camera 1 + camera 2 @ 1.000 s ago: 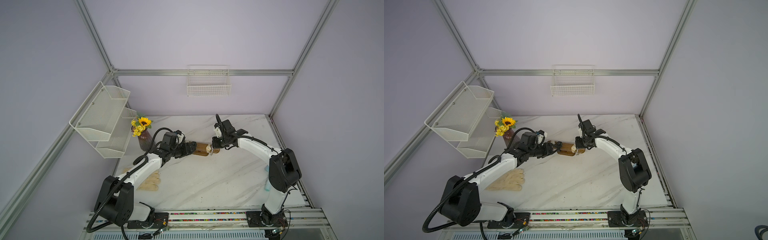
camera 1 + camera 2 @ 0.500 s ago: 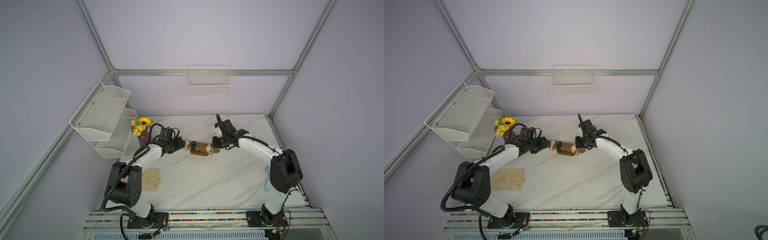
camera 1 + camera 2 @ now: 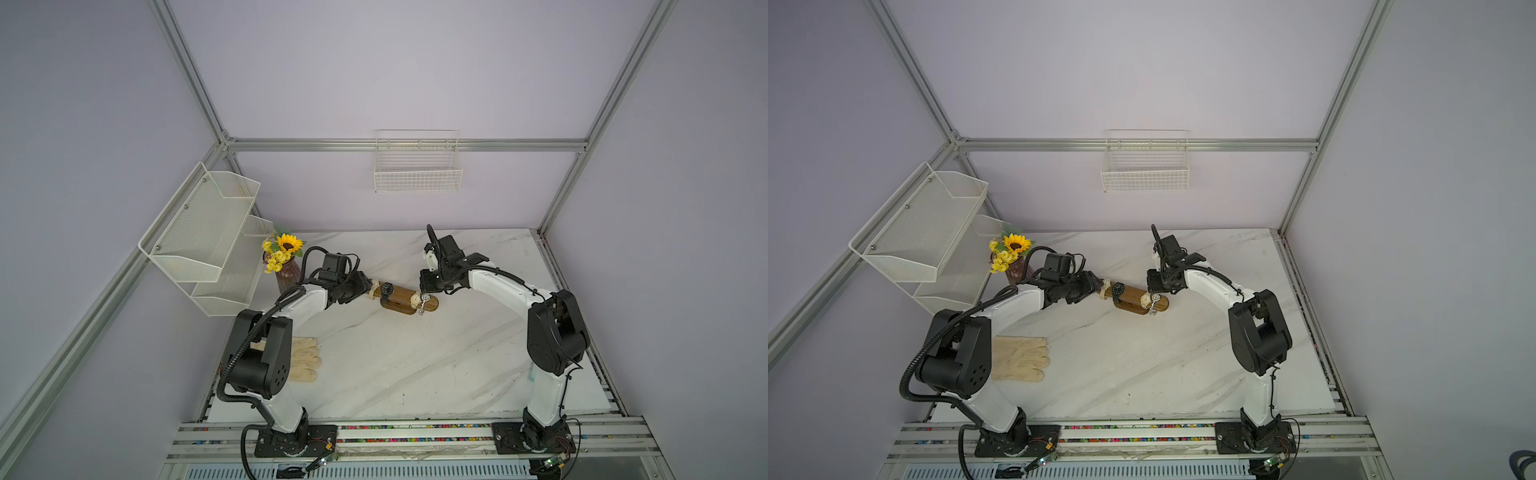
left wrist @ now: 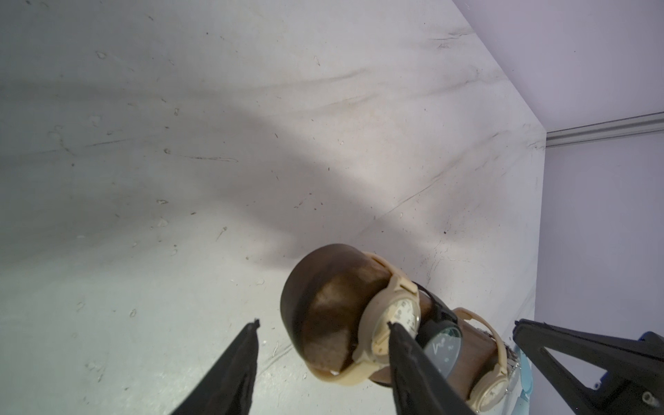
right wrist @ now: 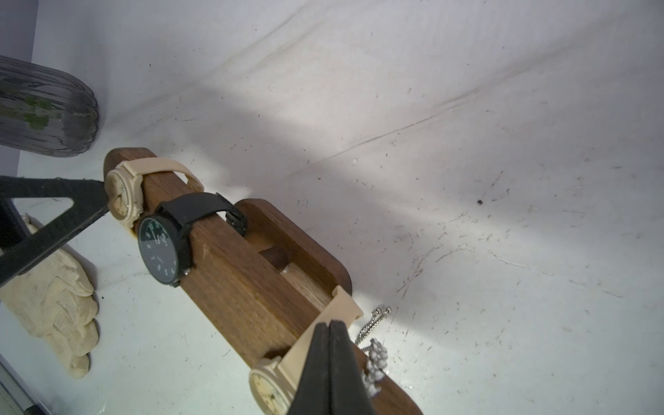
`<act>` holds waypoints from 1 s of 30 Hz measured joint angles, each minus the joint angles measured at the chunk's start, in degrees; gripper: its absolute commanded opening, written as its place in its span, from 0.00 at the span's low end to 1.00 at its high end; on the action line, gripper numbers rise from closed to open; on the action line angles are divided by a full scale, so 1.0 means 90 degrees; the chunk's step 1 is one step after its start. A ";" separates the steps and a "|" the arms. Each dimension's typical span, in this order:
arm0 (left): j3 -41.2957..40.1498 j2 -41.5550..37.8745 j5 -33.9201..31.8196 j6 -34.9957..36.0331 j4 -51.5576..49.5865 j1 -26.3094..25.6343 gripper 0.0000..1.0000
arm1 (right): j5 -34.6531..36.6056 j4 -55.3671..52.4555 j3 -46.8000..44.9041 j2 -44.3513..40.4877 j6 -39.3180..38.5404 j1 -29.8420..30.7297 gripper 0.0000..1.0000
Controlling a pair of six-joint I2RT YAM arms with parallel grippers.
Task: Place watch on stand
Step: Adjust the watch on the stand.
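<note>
Wooden stand (image 3: 401, 296) wears watches (image 5: 161, 248); left gripper (image 4: 323, 323) parted, holding nothing (right gripper (image 5: 328, 325) pinched shut).

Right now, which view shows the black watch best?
Right wrist: the black watch shows its whole dial and strap, wrapped over the stand. Left wrist catches only part of its dial; in both top views it is tiny.

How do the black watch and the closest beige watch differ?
The black watch has a dark dial and strap; the beige watch is pale. The black watch's face looks larger than the beige watch's. The beige watch sits nearer the end of the stand than the black watch. Both wrap around it.
</note>
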 measured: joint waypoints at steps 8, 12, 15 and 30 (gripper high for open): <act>-0.0005 0.0000 0.0102 -0.0124 0.0126 0.0002 0.51 | -0.0002 -0.0070 -0.0194 -0.0066 -0.0024 0.0000 0.00; -0.0005 0.0000 0.0141 -0.0153 0.0141 0.0002 0.48 | 0.0005 -0.0104 -0.0376 -0.0245 -0.0022 0.0019 0.00; -0.0007 0.0000 0.0180 -0.0158 0.0175 0.0002 0.48 | 0.0002 -0.0138 -0.0571 -0.0474 -0.0022 0.0073 0.00; -0.0007 0.0000 0.0245 -0.0158 0.0223 0.0005 0.47 | 0.0420 -0.0311 -0.0899 -0.1224 0.0255 0.0296 0.00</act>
